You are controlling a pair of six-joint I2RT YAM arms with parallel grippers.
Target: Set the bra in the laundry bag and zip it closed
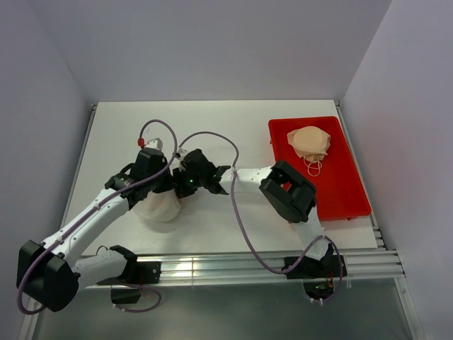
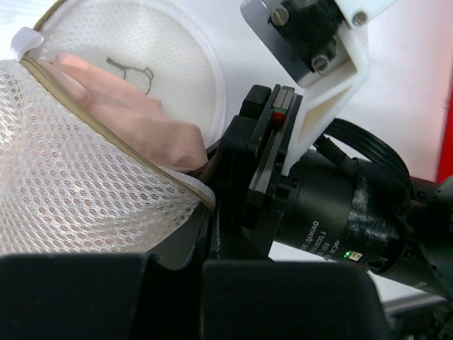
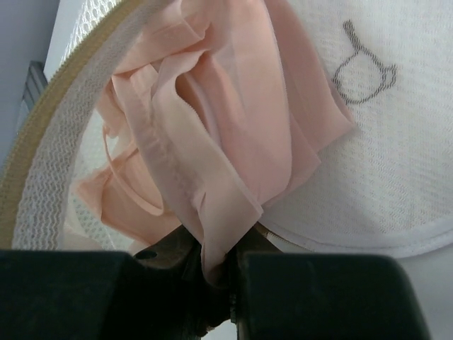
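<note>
- Two pincers met at the laundry bag (image 1: 161,207), which sat left of the middle of the white table (image 1: 233,120).
- The right pincer (image 3: 230,280) was closed on the bra (image 3: 212,142), with a fold of the pale pink cloth nipped right at its fingertips.
- From that nip the bra spread up and away from the pincer, bunched in folds inside the mouth of the bag. The beige zip tape (image 3: 39,142) curved round its left side in the right wrist view.
- Behind the bra lay the bag's round white face, and its small dark mark (image 3: 361,71) showed just to the right of the cloth.
- The left pincer (image 2: 177,258) was at the bag's near rim, with mesh running down between its fingers, and it looked clamped on the bag.
- From the left wrist view, the bra showed pink in the open zip, with the right pincer's black body just beside it.
- Well apart on the right, a red tray (image 1: 340,191) held a darker tan bra (image 1: 309,142).
</note>
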